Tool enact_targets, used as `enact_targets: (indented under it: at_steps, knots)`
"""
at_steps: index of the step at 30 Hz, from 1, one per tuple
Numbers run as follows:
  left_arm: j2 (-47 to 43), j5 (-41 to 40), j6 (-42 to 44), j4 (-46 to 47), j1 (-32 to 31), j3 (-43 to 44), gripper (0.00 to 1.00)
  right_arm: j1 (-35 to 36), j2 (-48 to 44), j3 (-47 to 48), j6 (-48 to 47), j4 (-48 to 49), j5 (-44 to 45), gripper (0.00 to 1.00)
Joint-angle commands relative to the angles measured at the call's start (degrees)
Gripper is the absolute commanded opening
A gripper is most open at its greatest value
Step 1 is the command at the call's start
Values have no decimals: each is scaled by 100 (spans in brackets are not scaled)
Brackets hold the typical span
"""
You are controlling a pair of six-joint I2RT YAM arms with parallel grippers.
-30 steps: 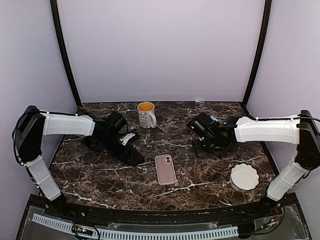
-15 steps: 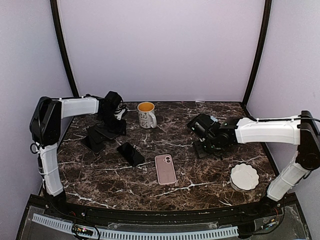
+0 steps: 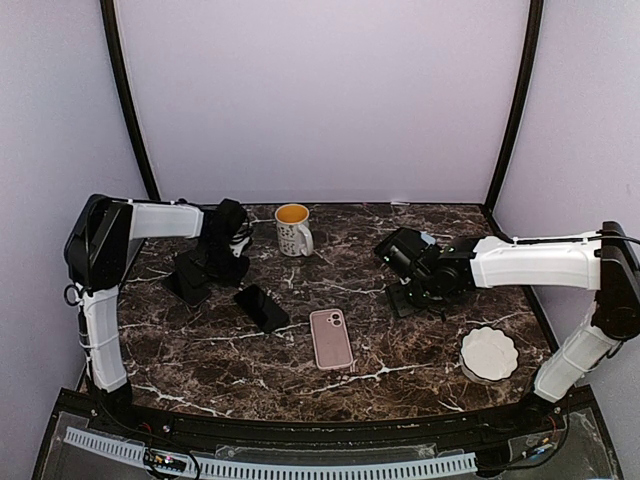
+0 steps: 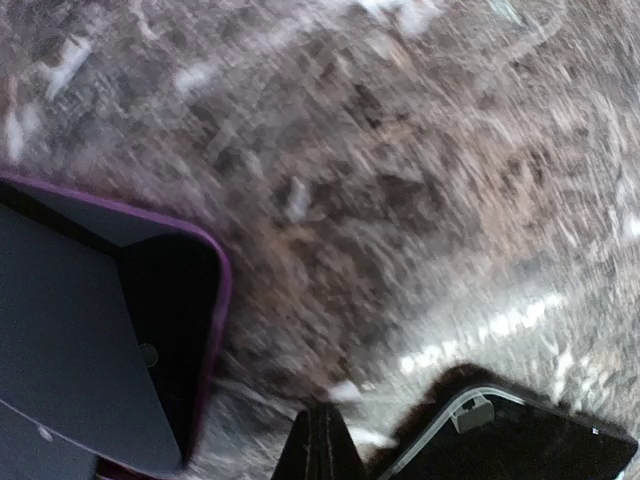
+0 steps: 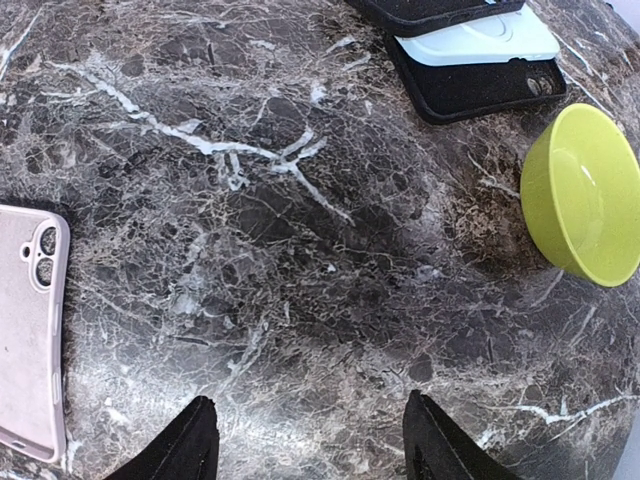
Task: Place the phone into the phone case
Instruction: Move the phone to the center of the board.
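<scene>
The black phone [image 3: 262,307] lies flat on the marble table, left of centre; its corner [image 4: 510,440] shows at the lower right of the left wrist view. Just right of it rests a pink phone case [image 3: 331,338], seen again at the left edge [image 5: 30,330] of the right wrist view. My left gripper [image 3: 228,268] is shut and empty [image 4: 322,445], hanging behind and left of the phone. Over the right side of the table my right gripper [image 3: 405,295] stands open [image 5: 312,430] above bare marble.
A purple-rimmed dark case [image 4: 100,350] lies beside the left gripper, among dark cases [image 3: 190,280] at the back left. A white mug [image 3: 293,229] stands at the back, a white coaster [image 3: 489,353] front right. Stacked black cases [image 5: 470,60] and a lime-green bowl [image 5: 585,195] appear in the right wrist view.
My left gripper has pulled back from the phone toward the back left and shut, leaving the phone lying on the table. The right arm has hardly moved.
</scene>
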Motion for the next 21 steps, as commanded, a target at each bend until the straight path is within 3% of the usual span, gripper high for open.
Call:
enact_targets:
  at_steps: [1,12,17,19,20,21]
  knots:
    - [-307,331,-51,-191,-446,-784,1,46,-184,-81,12,50,119,64]
    - [-1088,931,-597,-439,-1582,-1716,0,41,-248,-191,46,24,162,64]
    - [-1672,1458,-190,-751,-2161,-1800,3,40,-193,-161,29,-15,174,64]
    - [-1956,1585,82,-827,-2183,-1681,12,40,-159,-121,30,-8,166,64]
    - [-2134,1643,355,-828,-2185,-1592,29,39,-145,-111,28,18,164,64]
    - [-2204,1657,493,-755,-2188,-1552,39,39,-129,-100,25,40,151,64]
